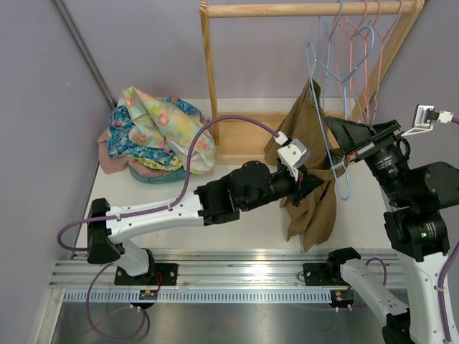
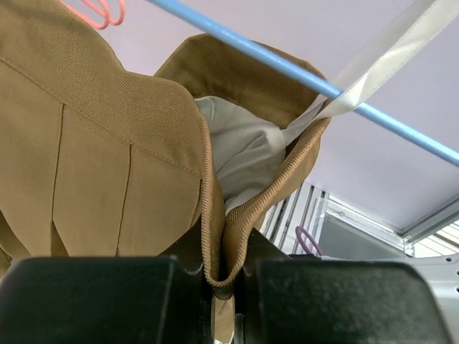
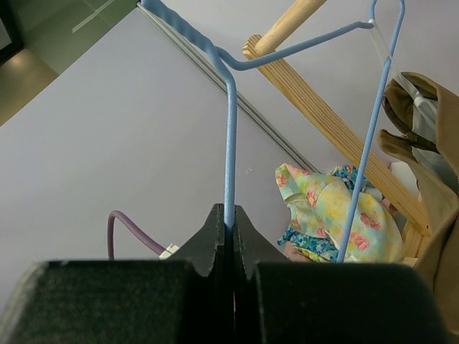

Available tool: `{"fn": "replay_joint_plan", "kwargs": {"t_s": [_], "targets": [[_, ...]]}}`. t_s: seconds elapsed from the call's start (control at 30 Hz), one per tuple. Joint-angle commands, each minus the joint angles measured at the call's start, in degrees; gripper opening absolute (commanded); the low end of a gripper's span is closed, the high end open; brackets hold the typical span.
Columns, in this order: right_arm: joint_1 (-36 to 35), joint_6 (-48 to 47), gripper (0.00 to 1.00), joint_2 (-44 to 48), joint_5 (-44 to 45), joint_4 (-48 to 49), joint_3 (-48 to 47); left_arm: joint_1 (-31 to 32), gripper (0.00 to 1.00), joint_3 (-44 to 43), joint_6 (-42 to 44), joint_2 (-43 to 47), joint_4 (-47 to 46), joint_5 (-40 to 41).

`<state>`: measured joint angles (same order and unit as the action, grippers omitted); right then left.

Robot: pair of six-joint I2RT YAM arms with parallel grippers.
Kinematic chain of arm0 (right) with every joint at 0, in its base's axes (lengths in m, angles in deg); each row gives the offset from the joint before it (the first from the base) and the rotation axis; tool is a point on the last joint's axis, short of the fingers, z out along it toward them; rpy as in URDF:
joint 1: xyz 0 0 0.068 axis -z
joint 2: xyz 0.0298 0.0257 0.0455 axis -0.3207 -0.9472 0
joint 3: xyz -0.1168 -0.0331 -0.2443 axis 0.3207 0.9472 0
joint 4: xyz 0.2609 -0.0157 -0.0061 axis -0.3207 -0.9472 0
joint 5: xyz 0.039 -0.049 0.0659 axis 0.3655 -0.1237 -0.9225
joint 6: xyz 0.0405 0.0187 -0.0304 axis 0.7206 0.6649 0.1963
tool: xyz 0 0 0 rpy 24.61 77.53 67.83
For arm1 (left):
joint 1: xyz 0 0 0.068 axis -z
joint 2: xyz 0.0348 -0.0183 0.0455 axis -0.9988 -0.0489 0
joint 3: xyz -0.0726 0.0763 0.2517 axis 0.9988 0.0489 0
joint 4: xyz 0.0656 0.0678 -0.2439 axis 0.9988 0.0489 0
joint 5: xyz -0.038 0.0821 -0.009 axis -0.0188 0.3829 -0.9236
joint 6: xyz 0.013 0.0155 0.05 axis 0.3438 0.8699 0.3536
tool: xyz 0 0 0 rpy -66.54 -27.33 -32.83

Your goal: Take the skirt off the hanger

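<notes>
The tan skirt (image 1: 315, 208) hangs on a blue wire hanger (image 3: 229, 143) in front of the wooden clothes rack (image 1: 209, 79), right of the table's middle, its hem reaching down toward the table (image 1: 251, 226). In the left wrist view the skirt (image 2: 107, 143) shows its ribbed waistband folded over, with white lining (image 2: 244, 150) inside and a white ribbon loop (image 2: 380, 64) slung over the hanger's blue bar (image 2: 287, 68). The left gripper (image 1: 307, 179) reaches in from the left and is clamped on the waistband edge, the cloth pinched between its fingers (image 2: 224, 283). The right gripper (image 1: 333, 125) sits just to the skirt's right, its jaws pressed together on a vertical run of the hanger wire (image 3: 228, 222). Pink hangers (image 1: 362, 43) hang from the rack's top rail beside the blue one. A pile of floral clothes (image 1: 161, 132) lies on the table's far left, well apart from the skirt.
</notes>
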<state>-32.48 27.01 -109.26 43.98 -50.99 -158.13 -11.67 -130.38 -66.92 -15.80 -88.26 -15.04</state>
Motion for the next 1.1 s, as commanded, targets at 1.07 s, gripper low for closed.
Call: {"fn": "replay_joint_plan", "kwargs": {"t_s": [1.07], "targets": [[-0.3,-15.1,0.0,-3.1,26.0,9.3,-4.5,20.6,0.0,-30.1,5.7,-12.2,21.6,-21.1]]}}
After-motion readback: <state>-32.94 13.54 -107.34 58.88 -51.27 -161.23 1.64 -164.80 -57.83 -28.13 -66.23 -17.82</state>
